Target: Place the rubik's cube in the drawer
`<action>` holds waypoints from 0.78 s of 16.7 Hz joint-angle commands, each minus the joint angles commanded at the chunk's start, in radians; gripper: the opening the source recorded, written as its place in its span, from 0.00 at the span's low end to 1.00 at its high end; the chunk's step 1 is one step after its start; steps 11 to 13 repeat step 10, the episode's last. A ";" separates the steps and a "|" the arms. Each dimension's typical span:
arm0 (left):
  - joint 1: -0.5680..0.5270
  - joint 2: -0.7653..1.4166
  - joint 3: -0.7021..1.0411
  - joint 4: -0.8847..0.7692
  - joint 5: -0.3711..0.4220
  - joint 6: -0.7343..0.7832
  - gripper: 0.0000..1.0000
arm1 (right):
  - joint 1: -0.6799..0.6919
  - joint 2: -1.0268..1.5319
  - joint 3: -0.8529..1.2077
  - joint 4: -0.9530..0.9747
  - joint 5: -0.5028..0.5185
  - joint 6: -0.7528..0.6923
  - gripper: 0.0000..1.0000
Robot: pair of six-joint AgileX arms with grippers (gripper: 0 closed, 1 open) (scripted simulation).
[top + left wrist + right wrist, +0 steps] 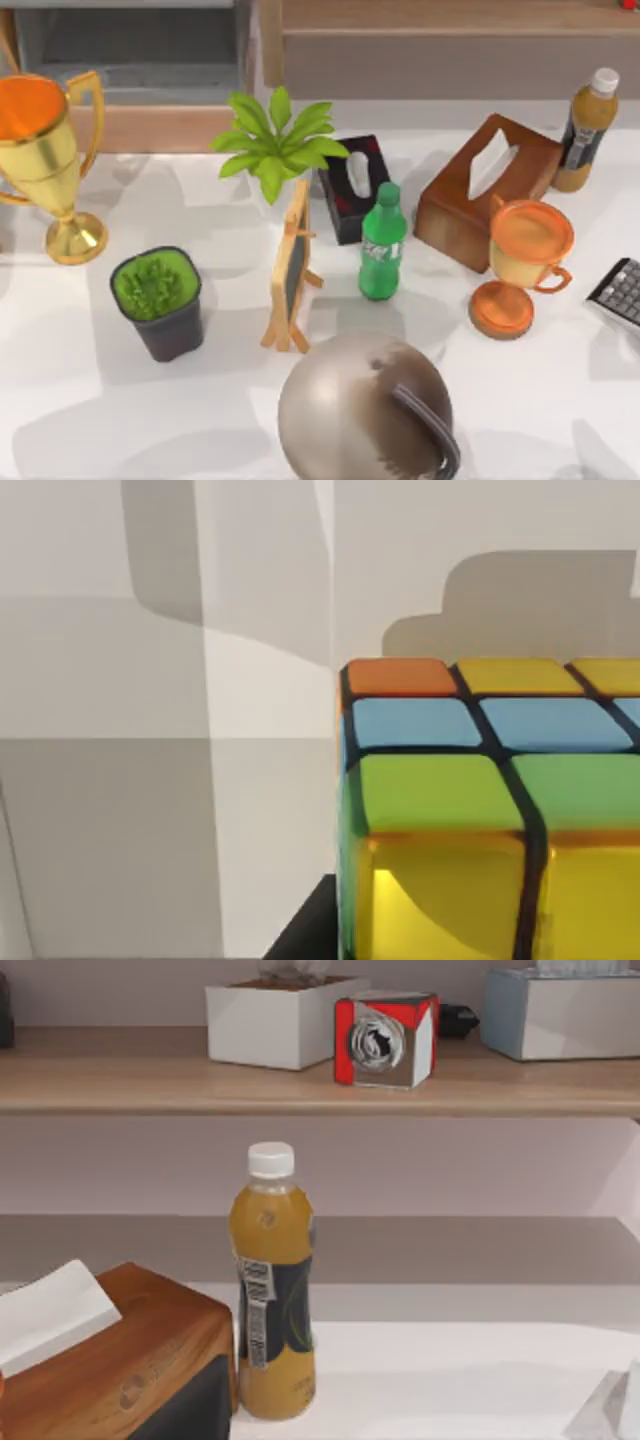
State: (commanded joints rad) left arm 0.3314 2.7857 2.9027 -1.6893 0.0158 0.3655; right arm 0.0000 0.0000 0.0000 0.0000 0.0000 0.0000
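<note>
Rubik's cube [480, 810] close in left wrist view, faces square-on, no long axis, jaw state unclear

A white table [80, 400] carried two gold trophies [45, 165] [525, 260], a potted grass tub [158, 300], a small easel chalkboard [293, 268], a green bottle [382, 243], two tissue boxes [352, 188] [480, 190], an orange juice bottle [272, 1290], a leafy plant [275, 140] and a keyboard's corner [620, 290].
</note>
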 joint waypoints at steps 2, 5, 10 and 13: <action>0.000 0.000 0.000 0.000 0.000 0.000 0.83 | 0.000 0.000 0.000 0.000 0.000 0.000 1.00; 0.000 0.000 0.000 0.000 0.000 0.000 1.00 | 0.000 0.000 0.000 0.000 0.000 0.000 1.00; 0.000 0.000 0.000 0.000 0.000 0.000 1.00 | 0.000 0.000 0.000 0.000 0.000 0.000 1.00; 0.000 0.000 0.000 0.000 0.000 0.000 1.00 | 0.000 0.000 0.000 0.000 0.000 0.000 1.00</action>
